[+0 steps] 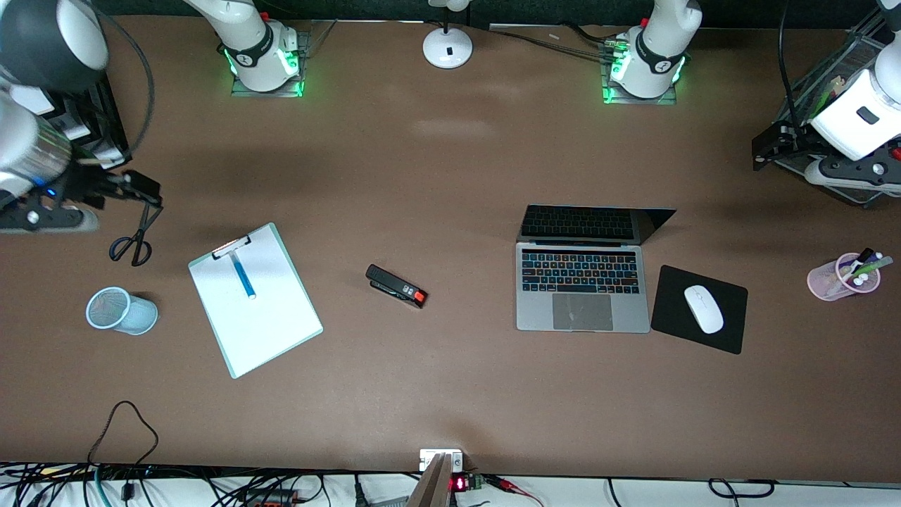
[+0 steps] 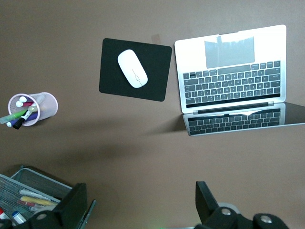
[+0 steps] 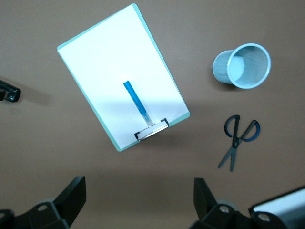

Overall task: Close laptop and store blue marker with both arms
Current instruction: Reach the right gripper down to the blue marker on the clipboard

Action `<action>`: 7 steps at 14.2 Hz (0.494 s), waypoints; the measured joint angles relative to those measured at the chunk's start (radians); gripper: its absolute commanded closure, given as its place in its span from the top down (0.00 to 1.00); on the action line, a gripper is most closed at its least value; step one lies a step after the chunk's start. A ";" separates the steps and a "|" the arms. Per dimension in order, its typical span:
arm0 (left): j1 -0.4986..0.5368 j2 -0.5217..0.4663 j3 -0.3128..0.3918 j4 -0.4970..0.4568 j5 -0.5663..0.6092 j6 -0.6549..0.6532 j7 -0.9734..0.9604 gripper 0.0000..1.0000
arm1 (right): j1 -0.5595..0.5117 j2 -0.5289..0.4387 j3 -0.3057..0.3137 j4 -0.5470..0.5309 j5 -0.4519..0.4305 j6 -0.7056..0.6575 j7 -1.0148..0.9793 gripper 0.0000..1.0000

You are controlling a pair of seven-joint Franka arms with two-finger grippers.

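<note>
- You are looking at the laptop (image 1: 583, 282) sitting open on the table (image 1: 450, 394) toward the left arm's end, its dark screen standing up and mirroring the keys.
- Just beside the laptop, further toward the left arm's end, a white mouse (image 1: 703, 308) is lying on a black mouse pad (image 1: 728, 338).
- A pink cup (image 1: 823, 283) of mixed pens is standing well apart from the pad, close to the table's edge at the left arm's end.
- The blue marker (image 1: 243, 276) is lying on the white clipboard (image 1: 267, 331), its pale end pointing toward the clip, over toward the right arm's end.
- A light blue mesh cup (image 1: 120, 310) is standing upright near the clipboard, and blue-handled scissors (image 1: 134, 243) are lying farther from the front camera than that cup.
- A black stapler (image 1: 396, 285) with a red tip is resting between the clipboard and the laptop.
- Your left gripper (image 2: 140, 202) is hanging high in the air with its fingers spread wide and gripping nothing, over bare table beside a wire mesh tray (image 2: 19, 193).
- Your right gripper (image 3: 139, 200) is hovering up high over bare table near the clipboard's clip end, fingers spread wide as well and gripping nothing.
- Your right arm is moving, and your left arm is nearly still.
</note>
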 measured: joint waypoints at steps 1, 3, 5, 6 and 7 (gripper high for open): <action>-0.003 0.001 -0.001 0.000 0.000 -0.008 0.000 0.83 | 0.000 0.013 0.000 -0.019 0.000 0.026 -0.001 1.00; -0.006 0.007 -0.003 0.000 0.000 -0.018 0.000 0.23 | 0.000 0.044 0.000 -0.040 0.000 0.064 -0.019 1.00; -0.006 0.013 -0.004 0.000 -0.015 -0.051 0.000 0.00 | 0.000 0.081 0.000 -0.047 0.000 0.106 -0.053 1.00; -0.006 0.015 -0.004 0.000 -0.036 -0.064 -0.001 0.00 | 0.001 0.099 0.000 -0.048 0.000 0.127 -0.065 1.00; -0.006 0.017 -0.004 -0.001 -0.054 -0.071 -0.001 0.00 | 0.001 0.118 0.000 -0.050 0.000 0.147 -0.080 1.00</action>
